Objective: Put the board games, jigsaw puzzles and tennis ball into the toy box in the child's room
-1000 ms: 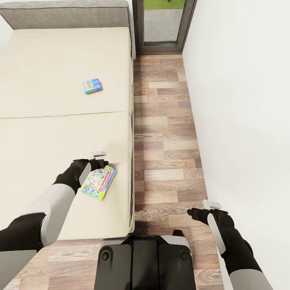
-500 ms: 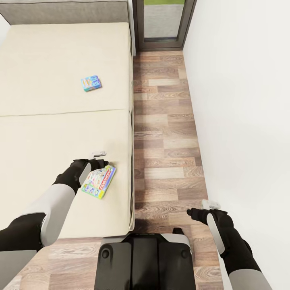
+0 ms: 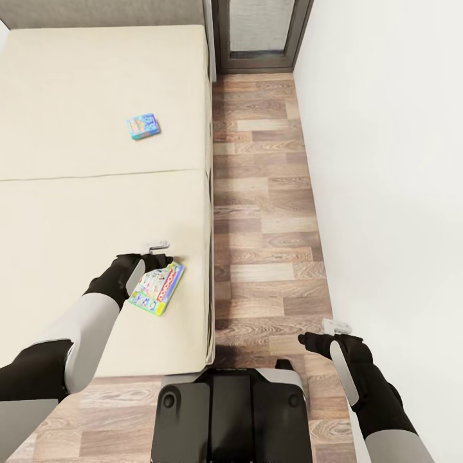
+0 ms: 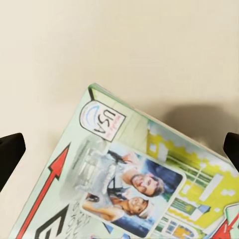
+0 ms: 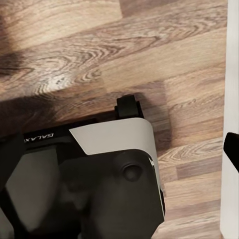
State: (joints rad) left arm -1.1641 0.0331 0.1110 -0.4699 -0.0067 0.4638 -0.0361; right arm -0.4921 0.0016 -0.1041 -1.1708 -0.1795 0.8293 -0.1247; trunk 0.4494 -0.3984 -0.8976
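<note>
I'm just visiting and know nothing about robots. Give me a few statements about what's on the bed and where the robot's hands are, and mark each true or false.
1. Two game boxes lie on the bed. True: a small blue box and a greenish box.
2. The left hand is over the greenish box. True.
3. The two boxes touch each other. False: they lie well apart.
4. The right hand holds a box. False: it hangs over the wood floor, holding nothing.
5. The blue box lies on the floor. False: it lies on the bed.
</note>
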